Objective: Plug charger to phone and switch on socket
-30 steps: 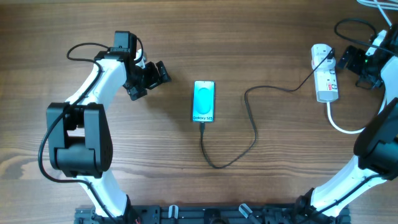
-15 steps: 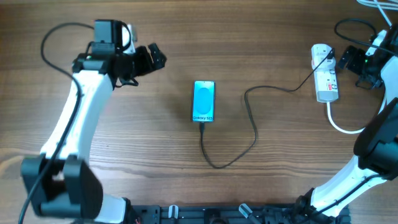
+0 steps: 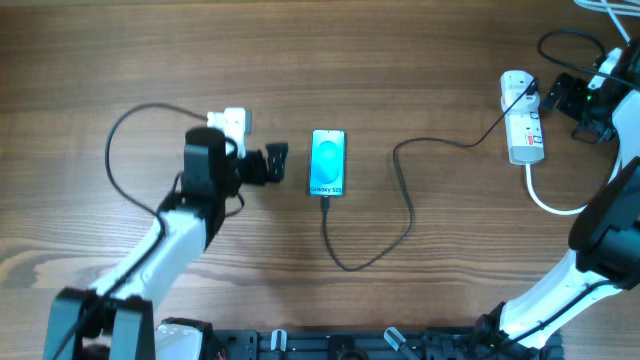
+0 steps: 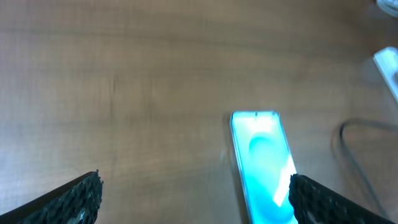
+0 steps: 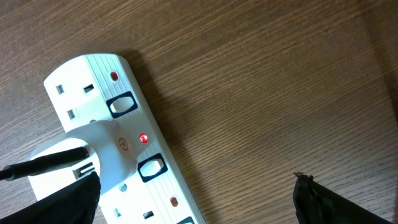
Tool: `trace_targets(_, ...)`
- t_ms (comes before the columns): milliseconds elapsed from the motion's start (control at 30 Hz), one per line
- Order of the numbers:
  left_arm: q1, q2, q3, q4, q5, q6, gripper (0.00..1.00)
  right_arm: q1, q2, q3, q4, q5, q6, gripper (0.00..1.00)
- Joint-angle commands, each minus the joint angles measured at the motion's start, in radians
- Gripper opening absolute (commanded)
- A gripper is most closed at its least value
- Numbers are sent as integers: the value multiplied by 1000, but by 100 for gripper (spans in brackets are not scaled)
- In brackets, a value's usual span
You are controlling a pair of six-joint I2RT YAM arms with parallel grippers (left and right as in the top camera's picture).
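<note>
On the desk (image 3: 200, 60), the left end effector (image 3: 277, 163), fingers spread and empty, hangs just left of the phone (image 3: 328, 163); a sideways push there could slide the phone and pull the charger (image 3: 410, 215) tip loose from its near edge. Far right of the phone, the right end effector (image 3: 552, 98), also spread, could shove the switched-on socket (image 3: 522, 120) aside. I count one desk, two end effectors, one socket, one phone, one charger
</note>
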Motion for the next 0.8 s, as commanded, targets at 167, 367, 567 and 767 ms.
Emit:
trace_targets(167,-1,-276,-422,196,-143,-120,100,-3,-14,-2,3,-12,-13,100)
trace_targets(367,-1,-454,-556,195,-191,-120,100,-3,-14,-3,3,-12,-13,100)
trace_targets(567,-1,-648,-561,-23,-214,-119,100,-3,-14,-2,3,-12,-13,100)
trace_targets(767,-1,-937,-560,-219,-240,-119,100,-3,-14,-3,3,-12,-13,100)
